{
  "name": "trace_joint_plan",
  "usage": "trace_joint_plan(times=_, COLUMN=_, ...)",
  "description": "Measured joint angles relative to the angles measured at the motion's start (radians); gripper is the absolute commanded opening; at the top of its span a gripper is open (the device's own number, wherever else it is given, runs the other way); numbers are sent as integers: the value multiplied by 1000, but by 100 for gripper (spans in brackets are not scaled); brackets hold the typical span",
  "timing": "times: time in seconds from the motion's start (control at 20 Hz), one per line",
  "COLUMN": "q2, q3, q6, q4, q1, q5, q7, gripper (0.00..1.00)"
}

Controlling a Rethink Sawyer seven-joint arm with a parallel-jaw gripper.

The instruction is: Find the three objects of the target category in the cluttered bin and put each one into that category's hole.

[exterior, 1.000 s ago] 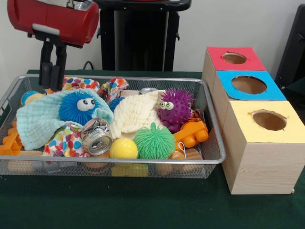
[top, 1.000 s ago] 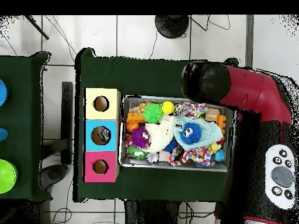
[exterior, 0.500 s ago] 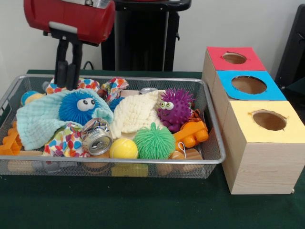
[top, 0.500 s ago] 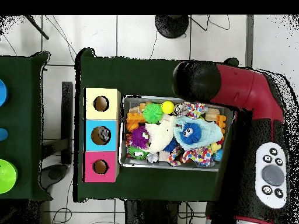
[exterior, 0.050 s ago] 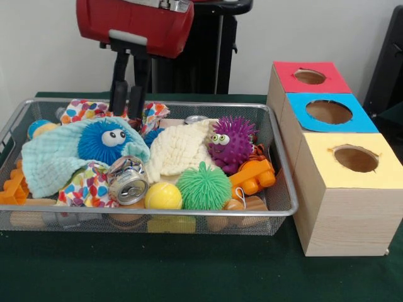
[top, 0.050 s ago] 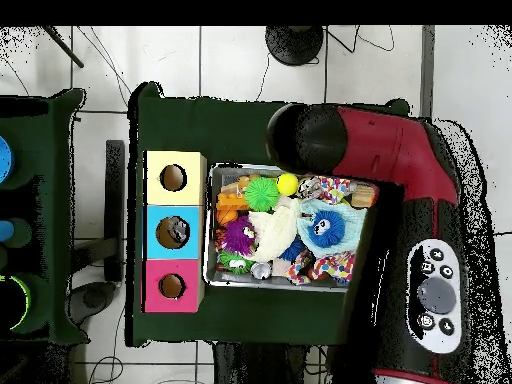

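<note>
Green cloth covers the table (exterior, 0.050 s ago: 189,277), which carries a wire mesh bin (exterior, 0.050 s ago: 277,151) and, just beside it, a row of three wooden boxes. Each box has a round hole in its coloured top: the red box (exterior, 0.050 s ago: 310,77) stands farthest from the front camera, the blue box (exterior, 0.050 s ago: 329,112) is in the middle, and the yellow box (exterior, 0.050 s ago: 354,158) is nearest.

Bin contents, front view:
- A blue furry ball with eyes (exterior, 0.050 s ago: 104,141) rests on a light blue cloth (exterior, 0.050 s ago: 47,160).
- A cream cloth (exterior, 0.050 s ago: 176,151) lies at the centre.
- A purple spiky ball with eyes (exterior, 0.050 s ago: 231,143) sits just beside the cream cloth, toward the boxes.
- A green spiky ball (exterior, 0.050 s ago: 203,187) lies near the front wall, touching a yellow ball (exterior, 0.050 s ago: 163,196).
- A crushed can (exterior, 0.050 s ago: 127,180) lies beside the yellow ball, on a multicoloured patterned cloth (exterior, 0.050 s ago: 88,187).
- An orange toy block (exterior, 0.050 s ago: 253,176) lies between the purple spiky ball and the bin wall nearest the boxes.

The target category is not identifiable from the views.

The red arm (exterior, 0.050 s ago: 135,25) enters from above. The gripper (exterior, 0.050 s ago: 128,100) hangs high by the front edge of the bin. Its two dark fingers (exterior, 0.050 s ago: 118,94) point down, stand close together with a narrow gap, and hold nothing. In the overhead view the arm (top, 0.050 s ago: 400,170) covers the side of the bin away from the boxes.
</note>
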Motion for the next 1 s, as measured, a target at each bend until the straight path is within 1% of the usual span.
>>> trace_joint_plan(times=0.45, q2=-2, q3=-4, q6=-1, q4=21, q1=-2, q5=26, q7=0, gripper=100)
trace_joint_plan(times=0.75, q2=-6, q3=-11, q6=-16, q4=84, q1=-3, q5=54, q7=0, gripper=100)
trace_joint_plan(times=1.0, q2=-6, q3=-27, q6=-24, q4=108, q1=-2, q5=61, q7=0, gripper=100)
